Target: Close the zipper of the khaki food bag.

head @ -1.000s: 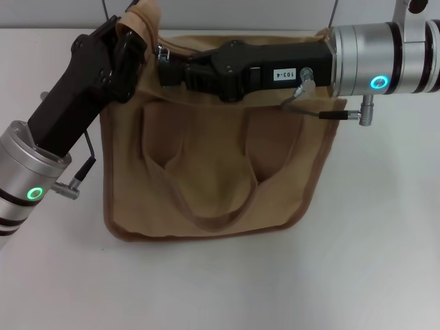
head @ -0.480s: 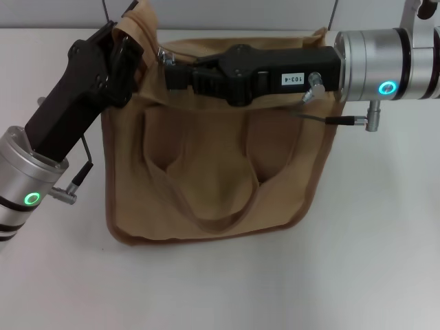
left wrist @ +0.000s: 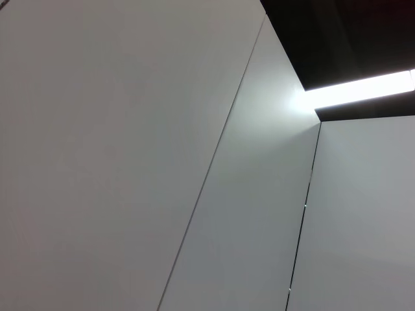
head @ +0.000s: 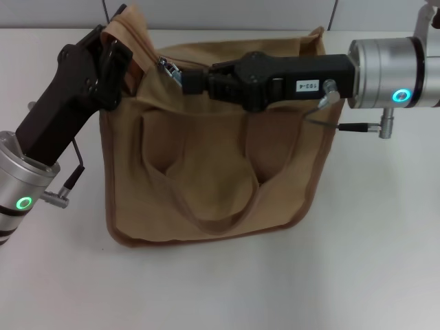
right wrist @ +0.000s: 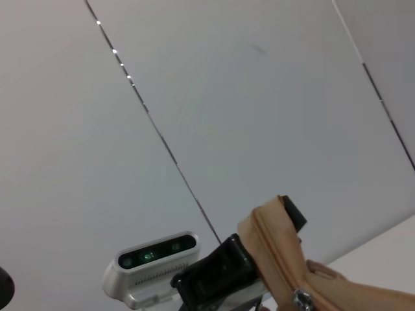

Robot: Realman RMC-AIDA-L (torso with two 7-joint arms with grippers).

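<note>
The khaki food bag stands on the white table, its looped handle hanging down the front. My left gripper is shut on the bag's raised top-left corner and holds it up. My right gripper reaches in from the right along the bag's top and is shut on the zipper's silver pull tab. The arm hides most of the zipper line. The right wrist view shows the lifted tan corner, the pull tab and the left gripper behind it.
The white table runs around the bag on all sides. Grey wall panels fill the left wrist view. The left arm's wrist camera shows in the right wrist view.
My right gripper has closed on the pull tab and shifted a little to the right. My left gripper has shifted a little left and lowered the corner slightly.
</note>
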